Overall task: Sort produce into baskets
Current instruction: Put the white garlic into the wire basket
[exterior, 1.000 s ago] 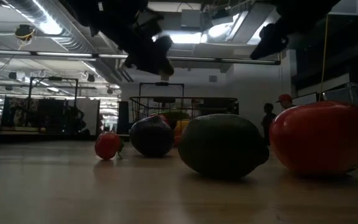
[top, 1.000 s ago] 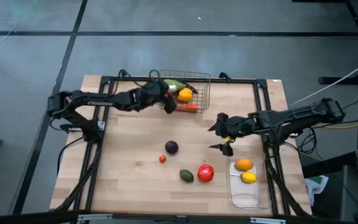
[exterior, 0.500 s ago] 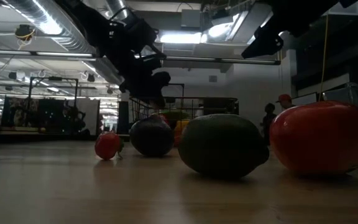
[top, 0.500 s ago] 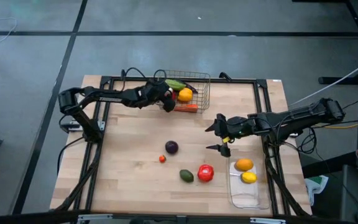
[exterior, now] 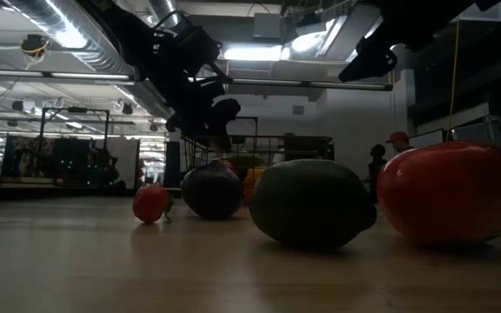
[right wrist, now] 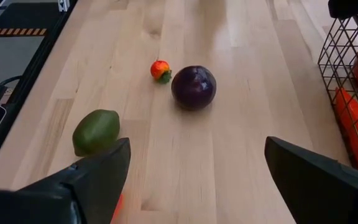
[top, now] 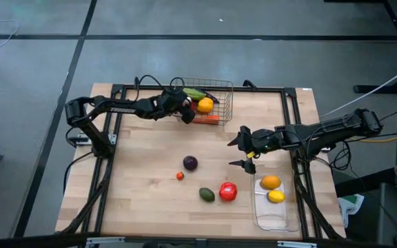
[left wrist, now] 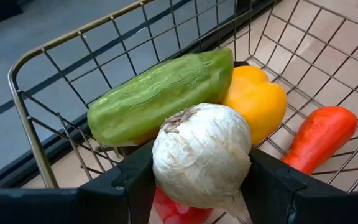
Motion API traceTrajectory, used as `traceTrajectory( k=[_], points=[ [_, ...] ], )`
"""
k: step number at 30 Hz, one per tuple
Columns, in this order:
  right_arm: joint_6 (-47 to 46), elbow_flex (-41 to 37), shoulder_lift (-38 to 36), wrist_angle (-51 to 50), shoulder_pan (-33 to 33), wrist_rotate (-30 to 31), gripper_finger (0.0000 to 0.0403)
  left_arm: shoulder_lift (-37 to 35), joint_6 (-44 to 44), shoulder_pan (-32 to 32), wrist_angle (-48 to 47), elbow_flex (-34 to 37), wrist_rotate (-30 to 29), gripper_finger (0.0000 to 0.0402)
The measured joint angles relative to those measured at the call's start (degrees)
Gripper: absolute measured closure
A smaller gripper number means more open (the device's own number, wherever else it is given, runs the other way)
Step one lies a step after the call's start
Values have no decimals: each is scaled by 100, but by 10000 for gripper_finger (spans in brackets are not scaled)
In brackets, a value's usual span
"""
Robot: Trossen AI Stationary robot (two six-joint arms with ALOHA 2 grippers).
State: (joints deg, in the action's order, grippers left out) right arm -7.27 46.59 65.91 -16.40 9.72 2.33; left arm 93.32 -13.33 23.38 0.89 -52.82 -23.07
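My left gripper (top: 184, 111) is shut on a pale whitish garlic bulb (left wrist: 201, 155) at the left side of the wire-mesh basket (top: 219, 88), at the table's far edge. The basket holds a green pepper (left wrist: 160, 99), a yellow pepper (left wrist: 257, 102) and an orange-red carrot (left wrist: 322, 137). My right gripper (top: 242, 151) is open and empty above the table, right of centre. A purple fruit (top: 190, 162), a small red one (top: 180, 176), a green one (top: 206, 195) and a red tomato (top: 228, 191) lie on the table. My left gripper pinches the garlic bulb by its two opposite sides (left wrist: 160, 168) between its two fingers. The fingers come from the table's left side, slanting down. The bulb is lifted clear, just above the produce in the basket.
A clear plastic tray (top: 274, 220) at the near right holds an orange fruit (top: 271, 182) and a yellow one (top: 276, 196). A black frame runs along the table's edges (top: 109, 172).
My left gripper has carried the garlic bulb toward the wire basket and lower, and has then held still. The bulb stays clamped between the fingers.
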Motion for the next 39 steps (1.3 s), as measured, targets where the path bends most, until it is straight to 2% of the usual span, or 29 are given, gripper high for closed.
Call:
traceTrajectory(
  k=[6, 12, 19, 26, 39],
  points=[
    [0, 0, 0, -2, 0, 0, 35, 0, 194, 2, -26, 0, 20, 205],
    [0, 0, 0, -2, 0, 0, 35, 0, 419, -12, -17, 0, 420, 205],
    [0, 0, 0, -2, 0, 0, 35, 0, 541, -12, -25, 0, 446, 205],
    [0, 0, 0, -2, 0, 0, 36, 0, 56, -9, -39, 0, 455, 205],
    [2, 0, 0, -2, 0, 0, 36, 0, 478, -9, -36, 2, 450, 205]
  ],
)
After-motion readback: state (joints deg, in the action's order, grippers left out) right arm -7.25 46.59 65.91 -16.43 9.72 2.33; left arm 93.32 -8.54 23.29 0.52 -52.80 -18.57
